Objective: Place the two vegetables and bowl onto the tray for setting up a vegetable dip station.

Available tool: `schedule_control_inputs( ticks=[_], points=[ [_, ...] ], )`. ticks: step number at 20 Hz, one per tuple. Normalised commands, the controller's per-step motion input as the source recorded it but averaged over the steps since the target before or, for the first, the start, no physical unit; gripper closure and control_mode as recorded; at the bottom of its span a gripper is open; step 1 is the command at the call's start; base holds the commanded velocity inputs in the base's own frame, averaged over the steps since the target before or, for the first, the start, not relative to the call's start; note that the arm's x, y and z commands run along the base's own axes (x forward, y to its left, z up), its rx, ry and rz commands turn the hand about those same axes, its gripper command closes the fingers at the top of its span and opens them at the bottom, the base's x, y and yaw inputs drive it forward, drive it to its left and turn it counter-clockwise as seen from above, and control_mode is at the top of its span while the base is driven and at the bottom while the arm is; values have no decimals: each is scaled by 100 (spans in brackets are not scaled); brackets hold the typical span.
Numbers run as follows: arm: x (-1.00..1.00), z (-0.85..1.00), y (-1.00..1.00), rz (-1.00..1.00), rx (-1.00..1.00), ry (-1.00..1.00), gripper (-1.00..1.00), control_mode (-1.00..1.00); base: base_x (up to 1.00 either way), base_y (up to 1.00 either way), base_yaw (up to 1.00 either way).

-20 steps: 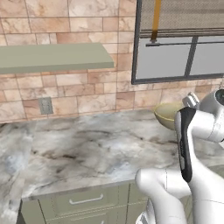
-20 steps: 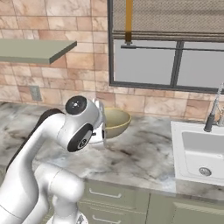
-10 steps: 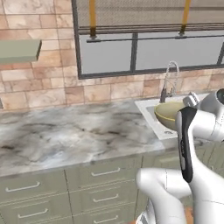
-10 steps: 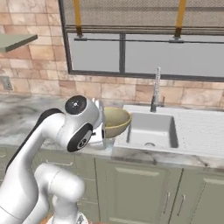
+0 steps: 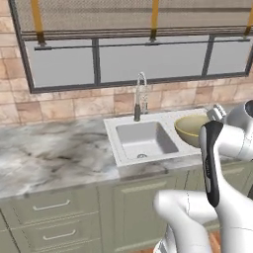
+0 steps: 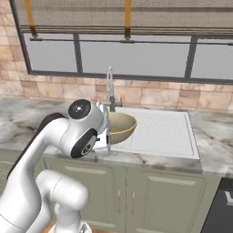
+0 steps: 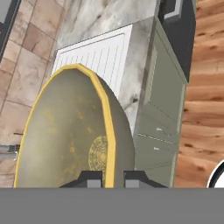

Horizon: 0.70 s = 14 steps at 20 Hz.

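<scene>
Gripper (image 7: 107, 179) clamped on bowl (image 7: 65, 135) rim, fingertips either side of yellow edge at 6 o'clock in hand view. Bowl held up off surface (image 5: 54, 153), over white ribbed panel (image 6: 161, 129), sink (image 5: 143, 138) at bowl's 9 o'clock in left base view.

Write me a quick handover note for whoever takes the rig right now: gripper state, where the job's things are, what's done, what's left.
Gripper: shut on the bowl, fingers pinching its rim, one inside and one outside.
Bowl: held in the air above the sink's white ribbed drainboard, beside the faucet.
Tray and two vegetables: not seen from here.
Done: bowl picked up.
Left: set the bowl on the tray, then both vegetables.
</scene>
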Motion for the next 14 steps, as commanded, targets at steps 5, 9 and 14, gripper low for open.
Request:
schedule_control_inputs(
  ticks=[5, 9, 14],
  points=[
    [0, 0, 0, 0, 0, 0, 100, 100, 0, -100, 0],
    [0, 0, 0, 0, 0, 0, 100, 100, 0, -100, 0],
    [0, 0, 0, 0, 0, 0, 100, 100, 0, -100, 0]
  ],
)
